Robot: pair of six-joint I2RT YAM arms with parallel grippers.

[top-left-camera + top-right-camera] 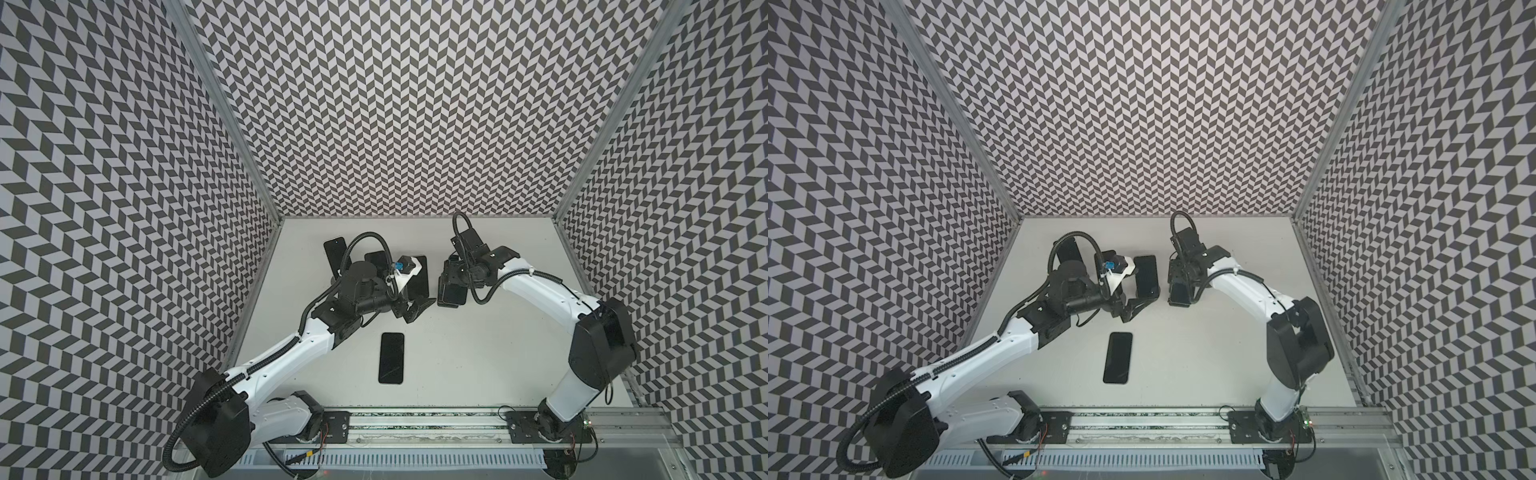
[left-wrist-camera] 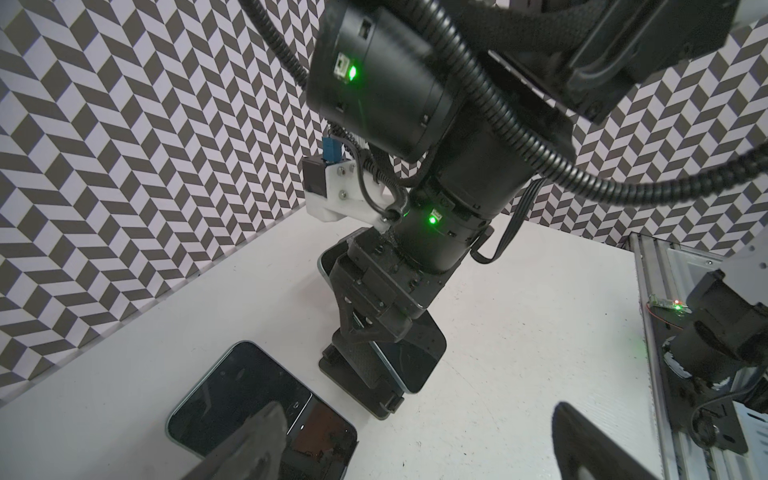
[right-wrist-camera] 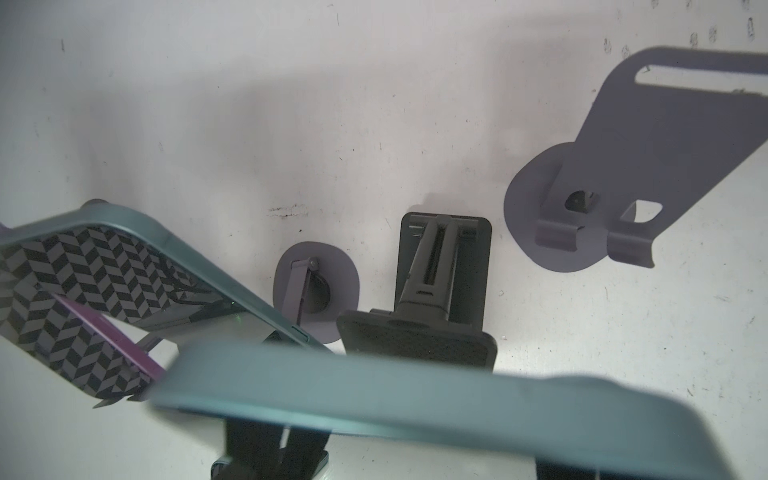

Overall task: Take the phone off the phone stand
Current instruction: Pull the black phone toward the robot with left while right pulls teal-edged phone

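Risk first. The phone (image 2: pixel 415 361) appears to rest against the back plate of the black stand (image 2: pixel 357 370), its lower edge at or just above the stand's front lip; exact seating cannot be confirmed. The stand sits loose on the table (image 1: pixel 478 353) and nothing holds it down. If the lift is angled so that the phone's lower edge catches the lip, the stand is likely to tip or be dragged along. A second hazard is slip: the grip bears on the phone's smooth edges, so a quick pull could let it rotate or drop. A third is crowding: a second phone (image 2: pixel 232 386) lies just beside the stand, and the left arm works close by, so a sideways withdrawal could strike either. Jaws: the right gripper (image 2: pixel 384 332) is closed across the phone, one finger visible on the near edge, the other hidden behind the handset. The left gripper (image 1: pixel 417 308) stands fully open near the stand, holding and touching nothing. A third phone (image 1: pixel 391 358) lies flat on the table, well apart from both.
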